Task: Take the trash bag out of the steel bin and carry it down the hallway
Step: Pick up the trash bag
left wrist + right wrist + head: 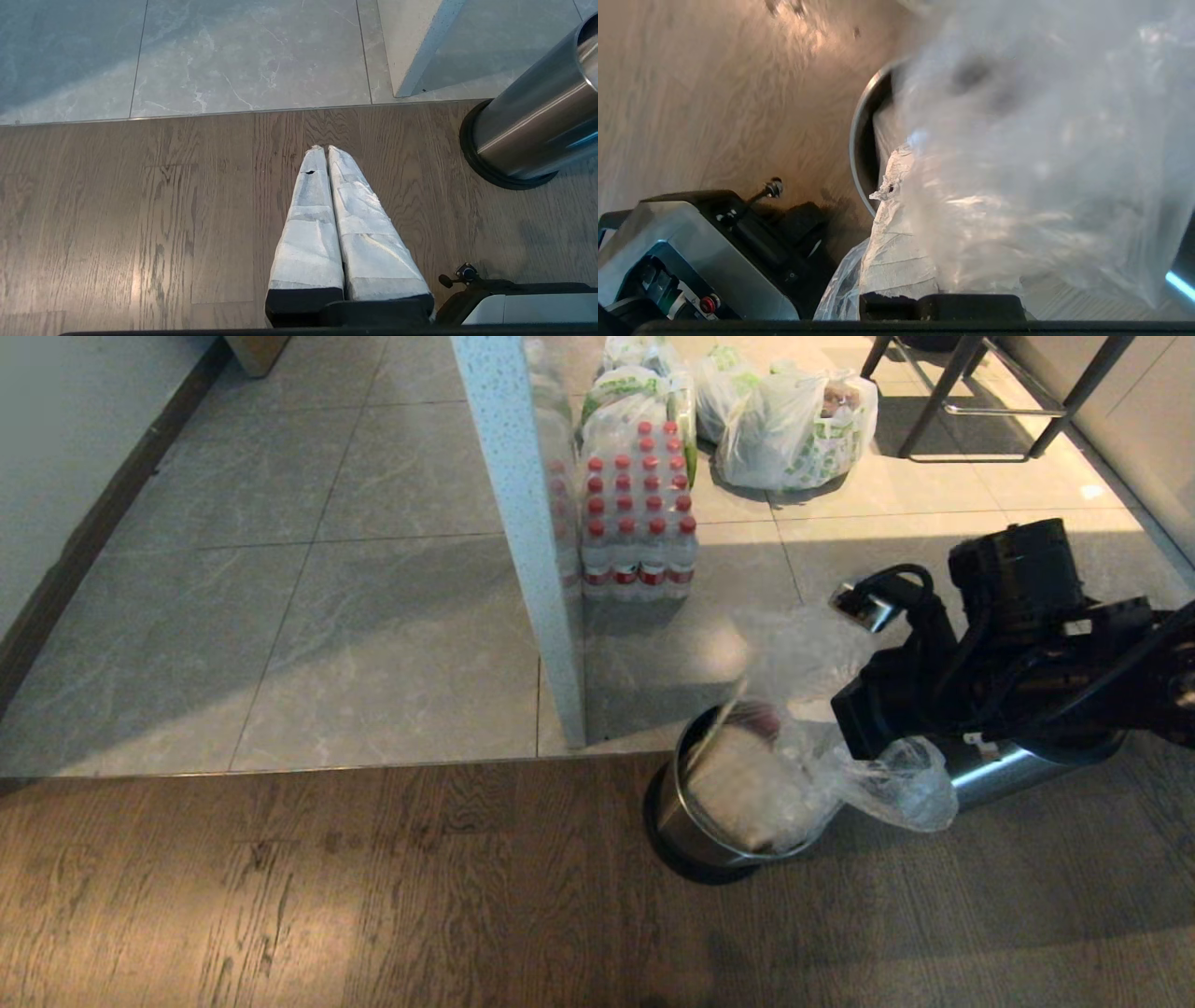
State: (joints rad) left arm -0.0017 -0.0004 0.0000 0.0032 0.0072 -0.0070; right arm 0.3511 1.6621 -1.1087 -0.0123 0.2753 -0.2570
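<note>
Rubbish fills the trash bag point(794, 775), which sits partly inside the steel bin point(695, 831) on the wooden floor point(327, 896). Left wrist view: left gripper point(325, 150), fingers pressed together, empty, near the bin. Right wrist view: right gripper point(896, 186) fingers clamp the bag's plastic.

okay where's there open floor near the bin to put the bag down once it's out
Free: the wood floor left of the steel bin, up to the tile edge, and the grey tiles between the wall and the white pillar. Crowded: beyond the pillar, where the bottle pack and grocery bags sit, and right of the bin, where the right hand grips the trash bag.
</note>
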